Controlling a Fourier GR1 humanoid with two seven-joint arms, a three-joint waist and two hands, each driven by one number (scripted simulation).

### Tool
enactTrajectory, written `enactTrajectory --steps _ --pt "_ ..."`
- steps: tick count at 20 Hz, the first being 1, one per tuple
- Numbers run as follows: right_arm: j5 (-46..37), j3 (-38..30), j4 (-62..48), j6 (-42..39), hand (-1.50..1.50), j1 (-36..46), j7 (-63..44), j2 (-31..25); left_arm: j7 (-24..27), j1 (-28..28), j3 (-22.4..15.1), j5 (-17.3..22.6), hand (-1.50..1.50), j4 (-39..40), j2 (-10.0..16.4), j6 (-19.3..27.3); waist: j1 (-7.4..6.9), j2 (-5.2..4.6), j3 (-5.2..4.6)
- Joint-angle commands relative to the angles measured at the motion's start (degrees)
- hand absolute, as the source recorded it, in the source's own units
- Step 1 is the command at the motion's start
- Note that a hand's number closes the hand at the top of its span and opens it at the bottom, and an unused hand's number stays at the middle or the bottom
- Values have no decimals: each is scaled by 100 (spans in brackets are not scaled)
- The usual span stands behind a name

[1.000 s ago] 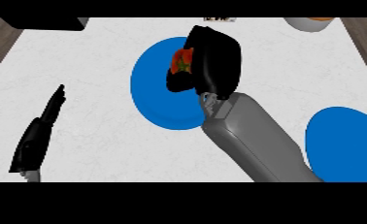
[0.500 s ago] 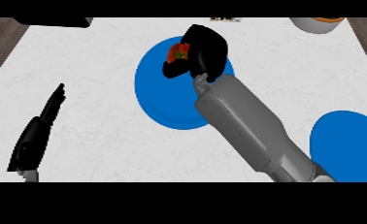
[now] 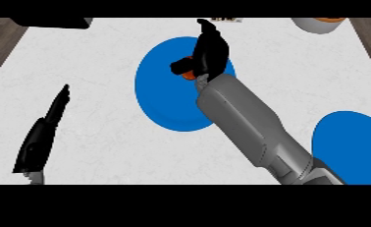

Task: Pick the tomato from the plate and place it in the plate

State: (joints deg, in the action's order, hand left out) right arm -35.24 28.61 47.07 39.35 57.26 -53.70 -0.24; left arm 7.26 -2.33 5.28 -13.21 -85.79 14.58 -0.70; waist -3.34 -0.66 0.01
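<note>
A large blue plate [image 3: 163, 96] lies in the middle of the white counter. My right hand [image 3: 211, 53] is over its far right part, fingers pointing toward the far edge and thumb [image 3: 180, 66] bent across to the left. Only an orange-red sliver of the tomato [image 3: 188, 75] shows below the thumb; the hand hides the rest, and its fingers are straightened out. A second blue plate [image 3: 346, 147] lies at the lower right, partly cut off. My left hand [image 3: 42, 135] rests open at the lower left, fingers up.
A pale bowl [image 3: 319, 24] with something orange inside stands at the far right corner. A dark object [image 3: 52, 22] sits at the far left corner, and a small item [image 3: 226, 19] at the far edge. The counter's wooden borders show at both sides.
My right hand has opened and turned its fingers toward the far edge, so less of the tomato shows. The left hand has stayed still.
</note>
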Motion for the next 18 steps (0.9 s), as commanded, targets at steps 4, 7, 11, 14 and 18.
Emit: enactTrajectory --steps 4,7,11,14,18 --pt "-408 -141 26 1968 -150 93 -467 22 -63 -53 275 145 0 -37 202 -98 158 61 -2" --pt "-692 -486 202 2219 -150 -201 -458 22 54 -433 231 138 0 -123 70 -53 289 97 0" --pt "-513 -657 1358 2831 -150 -1302 217 -101 158 -485 290 96 0 -78 44 52 444 113 12" --pt "-394 -503 2506 2659 -150 -2133 554 -326 3 -442 451 216 0 -202 217 -81 513 134 9" --pt "-1 -244 3821 2550 -150 -3424 1289 -1031 185 -386 393 107 0 32 96 8 451 89 5"
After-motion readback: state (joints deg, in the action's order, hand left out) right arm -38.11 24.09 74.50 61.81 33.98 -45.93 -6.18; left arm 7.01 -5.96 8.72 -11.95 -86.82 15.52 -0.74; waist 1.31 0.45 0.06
